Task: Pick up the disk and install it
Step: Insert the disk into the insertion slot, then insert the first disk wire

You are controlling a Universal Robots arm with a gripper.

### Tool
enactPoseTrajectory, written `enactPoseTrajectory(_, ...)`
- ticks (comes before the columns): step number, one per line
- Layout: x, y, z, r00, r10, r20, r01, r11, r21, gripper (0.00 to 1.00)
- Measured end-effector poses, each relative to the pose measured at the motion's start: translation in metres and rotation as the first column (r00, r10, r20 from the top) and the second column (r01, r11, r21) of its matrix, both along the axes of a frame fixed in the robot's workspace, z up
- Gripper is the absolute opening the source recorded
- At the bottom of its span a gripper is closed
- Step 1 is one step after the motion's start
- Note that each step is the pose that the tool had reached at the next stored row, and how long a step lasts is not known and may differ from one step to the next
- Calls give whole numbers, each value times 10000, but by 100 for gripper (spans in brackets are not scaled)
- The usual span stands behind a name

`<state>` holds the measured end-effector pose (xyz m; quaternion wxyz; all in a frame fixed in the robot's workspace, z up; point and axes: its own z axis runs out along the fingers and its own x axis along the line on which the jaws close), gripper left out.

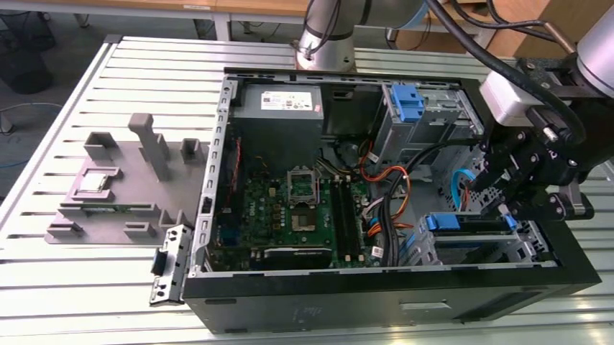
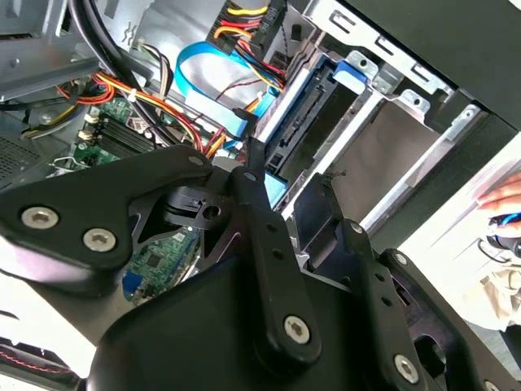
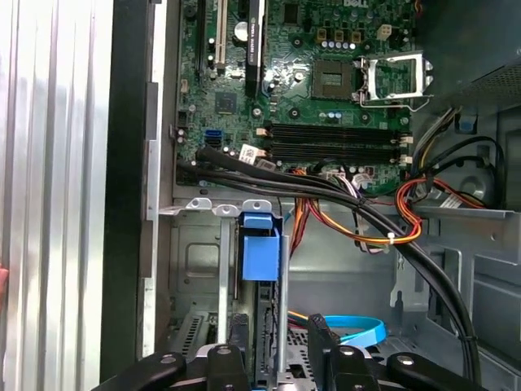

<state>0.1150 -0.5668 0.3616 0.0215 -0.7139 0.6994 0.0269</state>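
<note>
The disk (image 1: 459,226) stands on edge in the drive cage (image 1: 525,248) at the front corner of the open computer case, on the exterior view's right. Its blue carrier tab (image 3: 260,252) faces the motherboard. In the second wrist view the disk (image 2: 313,114) runs edge-on along the cage's metal wall. My gripper (image 1: 508,208) hangs just above the cage, over the end of the disk nearest the case wall. In both wrist views the black fingers (image 3: 238,350) straddle the disk's edge with a gap beside it, so the gripper (image 3: 278,346) (image 2: 286,175) looks open.
Black, orange and light-blue cables (image 3: 366,220) cross between the motherboard (image 1: 298,208) and the cage. A taller blue latch (image 1: 408,100) stands at the upper bay. A grey fixture (image 1: 106,194) with a small silver chip (image 1: 94,181) lies outside the case. A person's hand (image 2: 505,195) is beyond the case wall.
</note>
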Motion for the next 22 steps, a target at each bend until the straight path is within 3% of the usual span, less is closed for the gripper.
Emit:
enactPoseTrajectory(2, 0, 0, -5, 10000, 33, 21, -33, 10000, 65, 42)
enactPoseTrajectory(9, -10, 0, -36, 10000, 35, 94, -36, 10000, 67, 42)
enactPoseTrajectory(22, -11, 0, 9, 9999, 35, 94, -36, 10000, 72, 42)
